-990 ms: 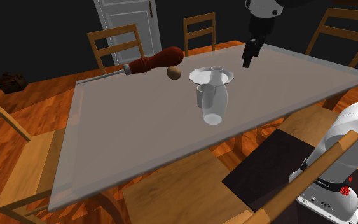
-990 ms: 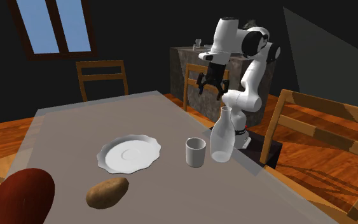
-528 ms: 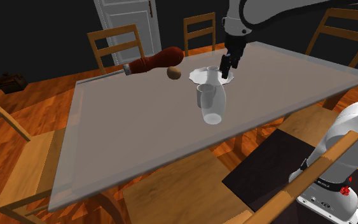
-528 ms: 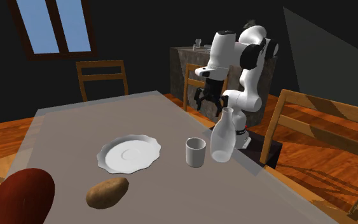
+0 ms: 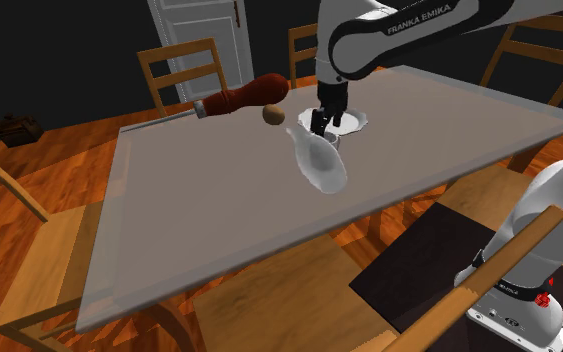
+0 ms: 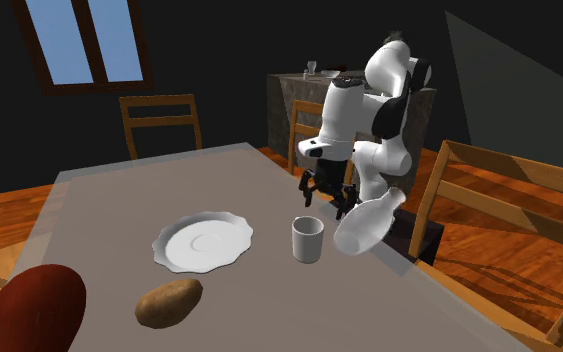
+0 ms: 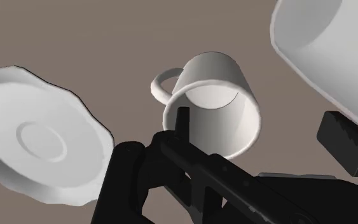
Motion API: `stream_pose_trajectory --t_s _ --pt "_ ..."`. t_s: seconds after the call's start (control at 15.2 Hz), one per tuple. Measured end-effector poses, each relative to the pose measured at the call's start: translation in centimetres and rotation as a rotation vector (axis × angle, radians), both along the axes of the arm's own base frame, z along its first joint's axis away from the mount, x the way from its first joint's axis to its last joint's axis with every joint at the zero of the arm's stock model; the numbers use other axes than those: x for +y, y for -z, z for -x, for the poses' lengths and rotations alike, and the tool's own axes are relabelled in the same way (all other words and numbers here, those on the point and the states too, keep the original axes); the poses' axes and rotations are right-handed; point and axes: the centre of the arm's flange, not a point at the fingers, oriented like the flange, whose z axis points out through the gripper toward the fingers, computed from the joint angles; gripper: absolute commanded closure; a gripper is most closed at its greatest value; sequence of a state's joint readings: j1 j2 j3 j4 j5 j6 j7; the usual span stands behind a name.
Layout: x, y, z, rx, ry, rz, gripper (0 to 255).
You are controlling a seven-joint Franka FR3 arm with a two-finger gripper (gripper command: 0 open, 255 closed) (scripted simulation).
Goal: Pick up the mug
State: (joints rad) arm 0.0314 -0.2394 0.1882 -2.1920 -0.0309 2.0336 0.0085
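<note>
**A:** Count it out for me, biggest first.

**B:** One grey table point(image 6: 149, 200). I make out six wooden chairs point(image 5: 269, 290) around it in the shoulder view. Then one white arm point(image 6: 344, 115), one red-brown club-shaped thing point(image 5: 254, 95) with a handle, one pale bottle point(image 6: 364, 225), one scalloped white plate point(image 6: 201, 242), one white mug point(image 6: 308, 240) and one potato point(image 6: 168, 302).

**A:** Where is the mug?

**B:** It stands upright on the table. In the second exterior view the plate is at its 9 o'clock, well apart. The potato is at 8 o'clock and the bottle is close by at 3 o'clock.

**A:** And the fingers point(image 7: 182, 124)?

**B:** They are spread apart, low over the mug and gripping nothing. In the wrist view one fingertip sits at the rim on the handle side. The other is out past the opposite wall.

**A:** Is anything in the way?

**B:** The bottle is. Its body crowds the outer finger, though I cannot tell whether they touch. In the shoulder view it covers most of the mug.

**A:** What has changed since a second ago?

**B:** The arm has come down from high behind the table to the mug. The bottle stood upright then. Now it leans, with its neck towards 2 o'clock in the second exterior view. The mug, plate and potato have kept their places.
</note>
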Motion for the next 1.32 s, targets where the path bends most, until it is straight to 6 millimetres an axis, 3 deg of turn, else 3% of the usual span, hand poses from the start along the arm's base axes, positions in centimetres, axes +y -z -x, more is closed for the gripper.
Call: stream_pose_trajectory --t_s 0.2,0.73,0.79,1.32 --pt "1.4 2.3 -2.2 0.009 0.001 -0.009 0" --pt "1.7 6.2 -2.6 0.01 0.002 -0.011 0" --pt "1.7 6.3 -2.7 0.01 0.002 -0.011 255" --pt "1.7 6.4 -2.7 0.01 0.002 -0.011 255"
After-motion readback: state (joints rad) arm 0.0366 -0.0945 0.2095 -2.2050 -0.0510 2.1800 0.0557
